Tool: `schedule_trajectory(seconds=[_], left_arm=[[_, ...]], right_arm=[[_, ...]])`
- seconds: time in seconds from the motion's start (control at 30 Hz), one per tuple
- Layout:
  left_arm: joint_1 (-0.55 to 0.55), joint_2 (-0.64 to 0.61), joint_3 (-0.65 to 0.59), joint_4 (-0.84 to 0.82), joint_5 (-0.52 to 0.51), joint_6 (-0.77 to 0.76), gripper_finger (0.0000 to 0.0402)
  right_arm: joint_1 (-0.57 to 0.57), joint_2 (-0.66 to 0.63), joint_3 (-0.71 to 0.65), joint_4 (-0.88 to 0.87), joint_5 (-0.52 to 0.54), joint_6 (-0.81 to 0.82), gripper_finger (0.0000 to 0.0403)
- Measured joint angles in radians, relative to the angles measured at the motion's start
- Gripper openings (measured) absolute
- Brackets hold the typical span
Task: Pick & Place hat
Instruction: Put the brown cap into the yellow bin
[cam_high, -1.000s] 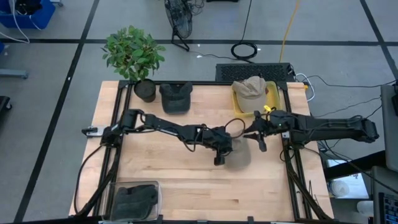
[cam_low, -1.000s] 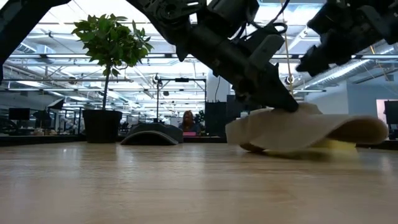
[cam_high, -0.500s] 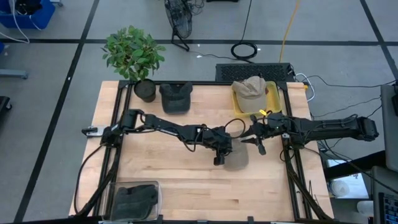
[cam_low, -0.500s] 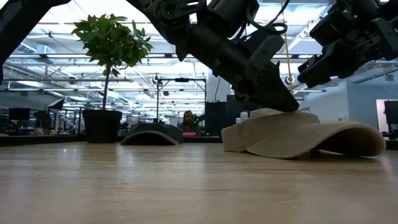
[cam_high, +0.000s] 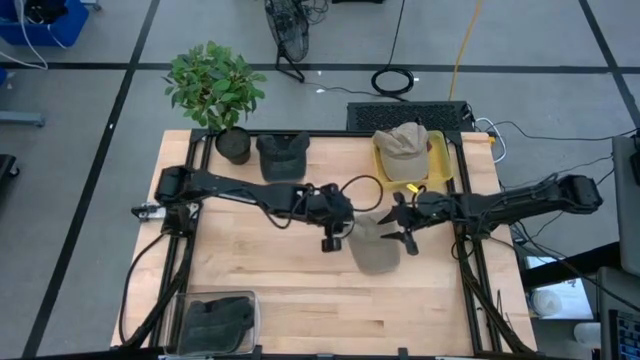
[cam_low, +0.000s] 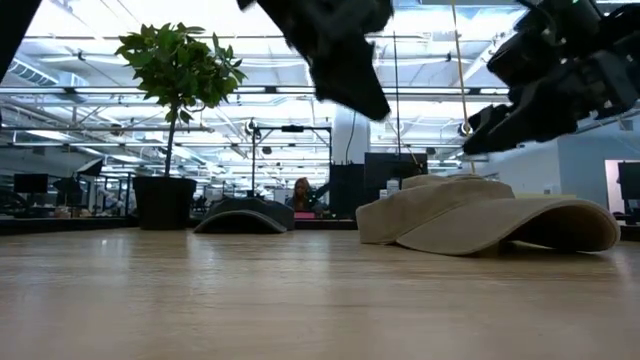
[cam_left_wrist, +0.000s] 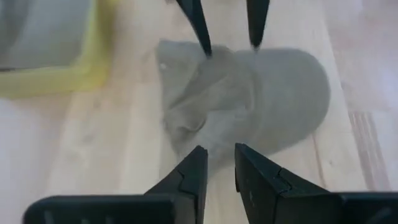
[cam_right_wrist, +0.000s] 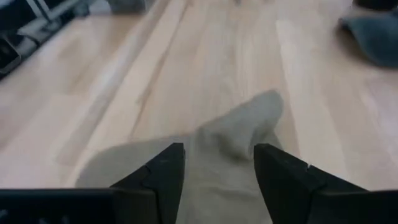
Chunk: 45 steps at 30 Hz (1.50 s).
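Tan hat (cam_high: 374, 244) flat on light wood table (cam_high: 260, 285), left gripper (cam_high: 329, 240) and right gripper (cam_high: 404, 227) both released beside it, open-plan office room behind.

Both grippers flank the tan hat (cam_high: 374, 246) mid-table; bare wooden table (cam_high: 280, 285) lies open toward the near edge.

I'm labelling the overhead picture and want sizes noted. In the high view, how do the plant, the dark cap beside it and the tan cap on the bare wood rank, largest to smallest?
1. plant, clearly the largest with its foliage.
2. and 3. dark cap and tan cap: they look about alike, so I won't rank them.
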<state>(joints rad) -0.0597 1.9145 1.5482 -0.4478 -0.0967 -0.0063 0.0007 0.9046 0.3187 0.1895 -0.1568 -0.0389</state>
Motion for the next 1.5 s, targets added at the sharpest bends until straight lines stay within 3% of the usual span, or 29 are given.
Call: schedule_trajectory(seconds=[0.2, 0.4, 0.73, 0.83, 1.23, 1.5], left_arm=[[-0.029, -0.092, -0.059, -0.046, -0.093, 0.006, 0.0085], [-0.009, -0.236, -0.236, -0.002, -0.127, -0.015, 0.0085], [0.039, -0.490, -0.543, 0.339, -0.134, -0.087, 0.0085], [0.040, -0.535, -0.601, 0.363, -0.138, -0.089, 0.0085], [0.039, -0.557, -0.614, 0.397, -0.141, -0.082, 0.0085], [0.039, -0.556, -0.613, 0.402, -0.141, -0.083, 0.0085]], right_arm=[[0.019, 0.102, 0.002, 0.032, -0.001, 0.007, 0.0180], [0.035, 0.193, 0.029, 0.060, 0.000, -0.005, 0.0180], [0.036, 0.276, 0.027, 0.107, -0.002, -0.052, 0.0147], [0.036, 0.293, 0.029, 0.121, -0.003, -0.060, 0.0129], [0.036, 0.280, 0.029, 0.103, -0.001, -0.152, 0.0009], [0.036, 0.240, 0.034, 0.085, 0.002, -0.157, 0.0004]])
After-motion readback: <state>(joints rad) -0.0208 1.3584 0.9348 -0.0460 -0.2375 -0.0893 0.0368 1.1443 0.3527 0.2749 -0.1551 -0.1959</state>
